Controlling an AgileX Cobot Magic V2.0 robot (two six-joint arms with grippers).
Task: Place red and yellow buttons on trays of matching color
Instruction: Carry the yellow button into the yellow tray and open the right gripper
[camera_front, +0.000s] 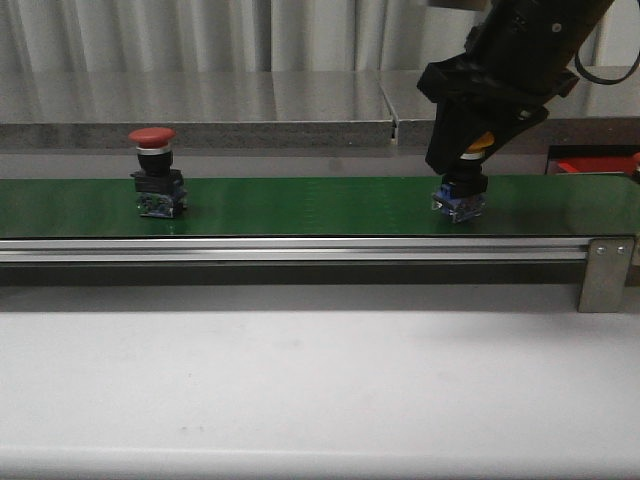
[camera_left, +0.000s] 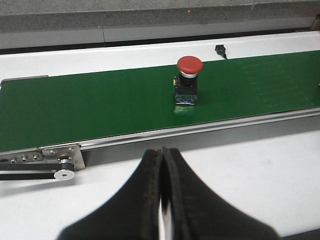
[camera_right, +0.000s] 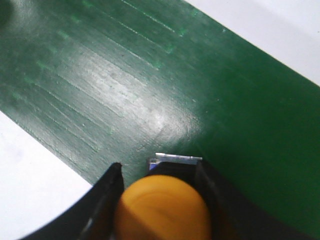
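The red button (camera_front: 152, 137) stands upright on the left part of the green conveyor belt (camera_front: 300, 205); the left wrist view shows this red button (camera_left: 190, 65) alone on the belt (camera_left: 90, 110). My left gripper (camera_left: 162, 150) is shut and empty over the white table, on the near side of the belt. The yellow button (camera_front: 459, 203) is on the belt's right part, its base at belt level. My right gripper (camera_front: 468, 160) comes down over it. The fingers of the right gripper (camera_right: 159, 169) press both sides of the yellow button's cap (camera_right: 162, 207). No yellow tray is in view.
A red patch (camera_front: 595, 165) shows behind the belt at the far right; I cannot tell if it is a tray. The belt's aluminium rail (camera_front: 300, 250) and end bracket (camera_front: 606, 272) run along its front. A grey stone ledge lies behind. The white table (camera_front: 300, 380) lies in front.
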